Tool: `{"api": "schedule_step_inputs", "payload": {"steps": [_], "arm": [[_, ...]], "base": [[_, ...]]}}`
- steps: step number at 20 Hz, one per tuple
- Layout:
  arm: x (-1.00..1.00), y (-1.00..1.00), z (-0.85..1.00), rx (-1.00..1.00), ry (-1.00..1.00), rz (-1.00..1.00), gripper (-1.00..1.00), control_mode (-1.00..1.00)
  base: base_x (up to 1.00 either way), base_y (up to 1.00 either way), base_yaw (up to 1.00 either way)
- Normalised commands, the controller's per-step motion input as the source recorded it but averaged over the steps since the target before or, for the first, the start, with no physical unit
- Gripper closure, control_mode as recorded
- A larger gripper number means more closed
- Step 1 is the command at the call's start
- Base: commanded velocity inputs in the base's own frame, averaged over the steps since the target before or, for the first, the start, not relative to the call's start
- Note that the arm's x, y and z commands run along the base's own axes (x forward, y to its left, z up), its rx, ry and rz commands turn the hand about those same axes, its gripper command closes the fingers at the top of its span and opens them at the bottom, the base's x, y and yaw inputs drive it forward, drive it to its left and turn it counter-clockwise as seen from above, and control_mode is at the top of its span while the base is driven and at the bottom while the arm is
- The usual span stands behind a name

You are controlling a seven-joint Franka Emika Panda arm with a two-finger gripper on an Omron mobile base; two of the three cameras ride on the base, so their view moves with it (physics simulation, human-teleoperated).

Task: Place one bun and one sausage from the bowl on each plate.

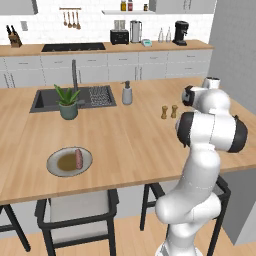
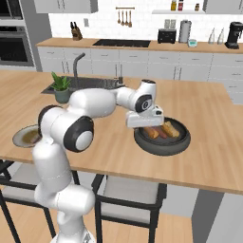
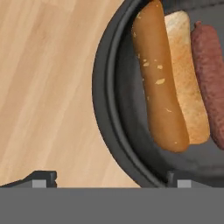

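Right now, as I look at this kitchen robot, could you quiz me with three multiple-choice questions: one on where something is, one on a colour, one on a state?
1. Where is the tool?
A. over the sink
B. over the dark bowl's near rim
C. at the plate

2. What colour is the bowl?
A. white
B. dark grey-black
C. red

3. What lies on the grey plate?
A. nothing
B. a sausage
C. fruit

Answers:
1 B, the right base view shows it there.
2 B, its rim is dark.
3 B, one rests on it.
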Motion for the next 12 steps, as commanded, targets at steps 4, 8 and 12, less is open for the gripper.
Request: {"api": "schedule_step_inputs", "payload": {"steps": [4, 8, 12], "arm": [[0.61, -0.19, 0.00, 0.00, 0.00, 0.05, -1.00, -1.00], [0.54, -0.01, -0.07, 0.00, 0.00, 0.02, -1.00, -1.00], [0.14, 0.00, -0.19, 0.00, 0.00, 0.01, -1.00, -1.00]], "base": [[0.00, 0.00, 0.00], [0.00, 0.00, 0.00], [0.00, 0.00, 0.00]]}}
